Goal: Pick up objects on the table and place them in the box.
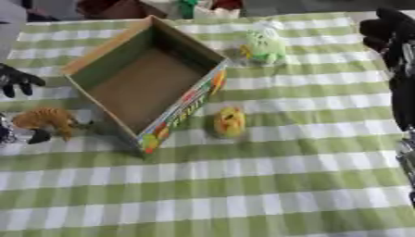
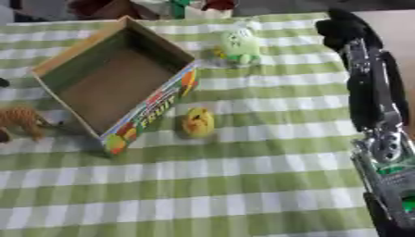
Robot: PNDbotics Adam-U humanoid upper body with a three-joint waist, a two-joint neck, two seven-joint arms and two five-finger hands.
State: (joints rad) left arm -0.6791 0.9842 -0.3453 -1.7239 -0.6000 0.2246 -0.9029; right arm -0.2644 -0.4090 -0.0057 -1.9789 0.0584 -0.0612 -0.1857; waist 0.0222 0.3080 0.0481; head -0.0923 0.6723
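Observation:
An open cardboard box (image 1: 91,58) with a colourful printed front wall lies askew at the left centre, and nothing shows inside it. A yellow toy (image 1: 230,121) lies just right of its front corner. A green toy (image 1: 263,46) stands beyond the box's right wall. An orange striped animal toy (image 1: 47,119) stands left of the box. My left hand (image 1: 16,79) shows at the left edge above the orange toy, fingers relaxed and apart from it. My right hand (image 2: 344,28) hangs at the far right, right of the green toy, holding nothing that I can see.
The table is covered by a green and white checked cloth (image 1: 243,185). A dark and silver finger of my left hand shows at the left edge beside the orange toy. My right forearm (image 2: 377,106) runs down the right side. Clutter lies past the far edge.

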